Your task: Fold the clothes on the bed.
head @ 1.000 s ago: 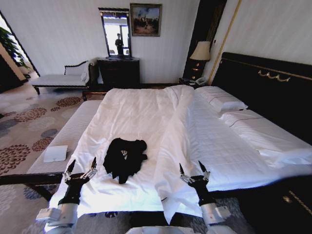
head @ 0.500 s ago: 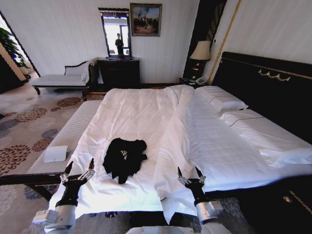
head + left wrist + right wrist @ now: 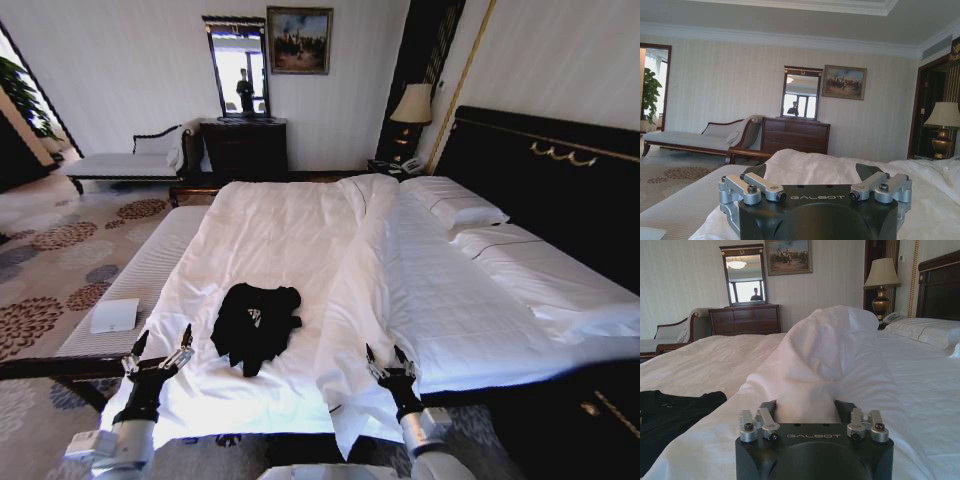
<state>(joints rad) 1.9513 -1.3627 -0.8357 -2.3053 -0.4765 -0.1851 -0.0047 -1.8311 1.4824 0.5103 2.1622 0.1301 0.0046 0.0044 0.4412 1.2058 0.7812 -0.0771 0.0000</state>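
Both hands, left hand (image 3: pixel 158 351) and right hand (image 3: pixel 391 366), hovered open and empty low in frame; black T-shirt (image 3: pixel 255 323) lay crumpled on the bed (image 3: pixel 300 230), folding unstarted.

Two arms with pale grey-white forearm casings narrowing to black wrists. Left gripper (image 3: pixel 160 348) and right gripper (image 3: pixel 389 360): slim black fingers (image 3: pixel 187 336) tapering to points, silver linkages at the base. Wrist views: black matte housing lettered "GALBOT", brushed-aluminium finger brackets with dark round screws.

t-shirt (image 3: pixel 255 322) on bed (image 3: pixel 290 235) near foot edge, between left gripper (image 3: pixel 158 350) and right gripper (image 3: pixel 390 362).
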